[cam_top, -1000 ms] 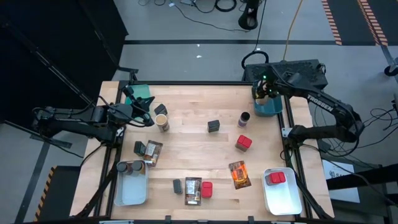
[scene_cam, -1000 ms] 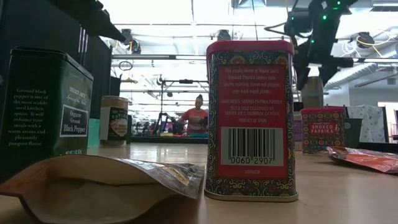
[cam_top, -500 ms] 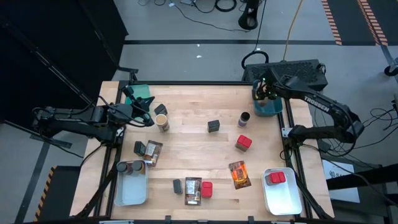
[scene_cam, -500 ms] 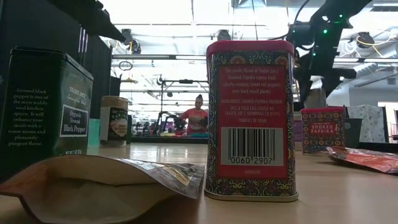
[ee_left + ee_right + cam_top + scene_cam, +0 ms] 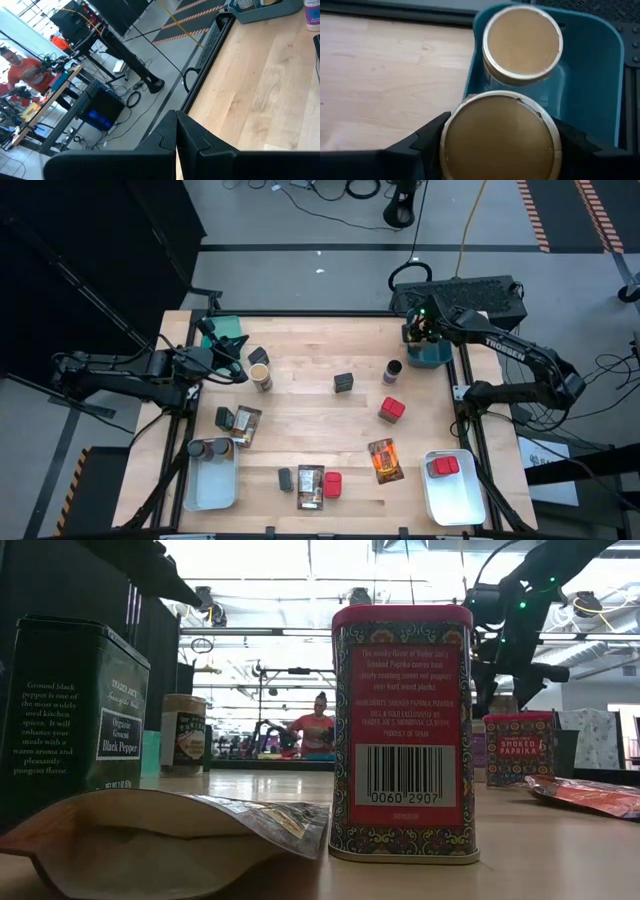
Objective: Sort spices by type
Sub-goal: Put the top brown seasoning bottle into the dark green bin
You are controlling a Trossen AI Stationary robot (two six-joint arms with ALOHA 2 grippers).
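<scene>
Right gripper [image 5: 500, 145] clamps tan cylinder [image 5: 501, 137] over teal bin [image 5: 600, 75], 2 o'clock corner, grouping it beside matching cylinder [image 5: 522, 42].

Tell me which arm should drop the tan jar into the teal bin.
Right. Its gripper already grips the tan jar over the teal bin, beside another tan jar. The left gripper sits shut across the table.
</scene>
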